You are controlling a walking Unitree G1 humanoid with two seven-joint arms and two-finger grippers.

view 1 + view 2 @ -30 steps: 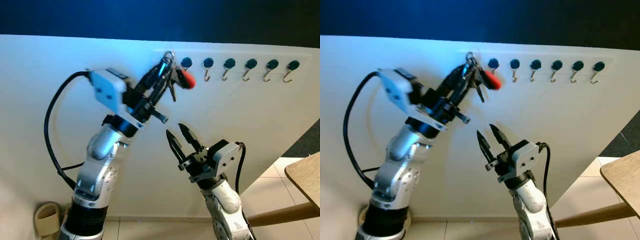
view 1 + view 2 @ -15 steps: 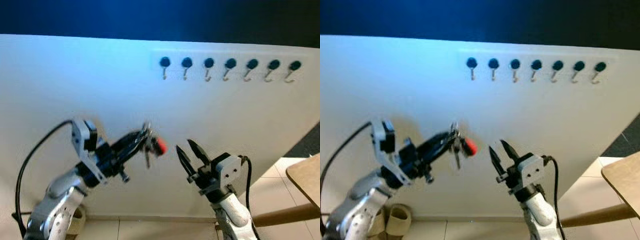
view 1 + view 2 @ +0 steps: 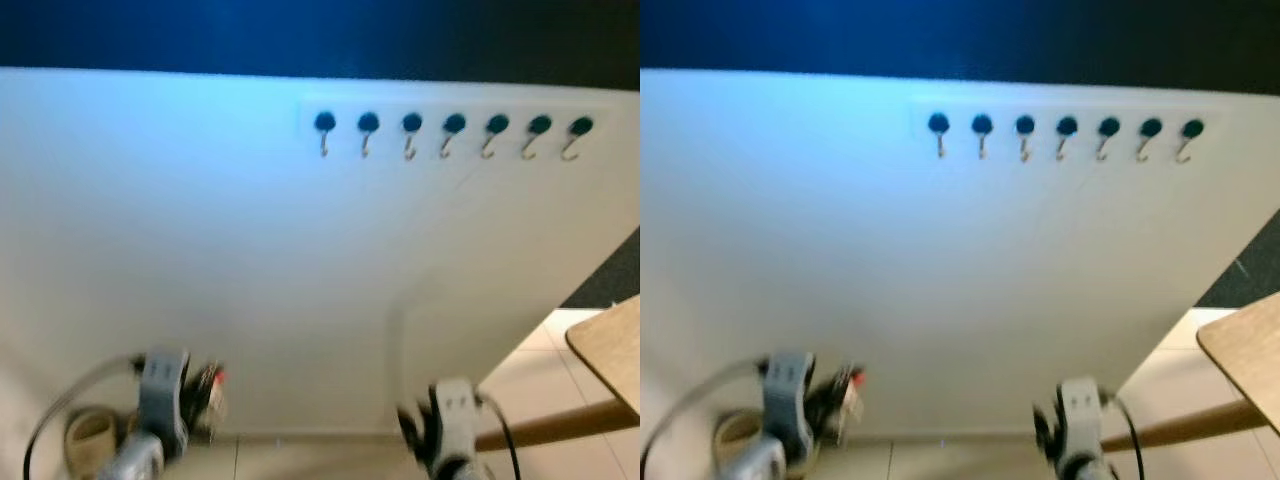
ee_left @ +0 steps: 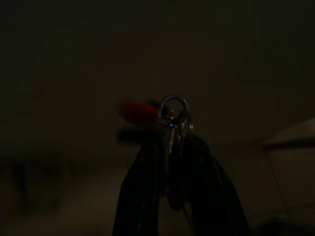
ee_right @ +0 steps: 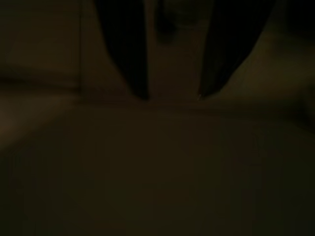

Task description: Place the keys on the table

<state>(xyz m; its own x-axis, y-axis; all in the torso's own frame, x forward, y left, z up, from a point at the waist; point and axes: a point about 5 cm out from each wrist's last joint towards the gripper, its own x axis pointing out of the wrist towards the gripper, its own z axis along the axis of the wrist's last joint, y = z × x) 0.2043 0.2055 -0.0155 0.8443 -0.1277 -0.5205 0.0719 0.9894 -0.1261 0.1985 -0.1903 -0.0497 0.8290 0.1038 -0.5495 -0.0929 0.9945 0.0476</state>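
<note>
The keys (image 4: 174,110), a metal ring with a red tag (image 4: 137,112), sit between the two black fingers of my left gripper (image 4: 174,142), which is shut on them in the dark left wrist view. In the eye views that arm hangs low at the bottom left, blurred, with the red tag (image 3: 216,377) just beside its wrist block (image 3: 162,384). My right gripper (image 5: 172,96) is open, its fingers spread with nothing between them. Its wrist (image 3: 452,410) is low at the bottom centre-right. The wooden table (image 3: 612,348) juts in at the right edge.
A white wall panel (image 3: 300,260) stands straight ahead, with a row of several bare hooks (image 3: 450,130) near its top. A beige slipper (image 3: 88,432) lies on the floor at the bottom left. Pale floor tiles (image 3: 530,375) lead right toward the table's leg (image 3: 560,428).
My left arm came off the leftmost hook with the keys and dropped to the bottom left. The right arm dropped low too. The leftmost hook is now bare.
</note>
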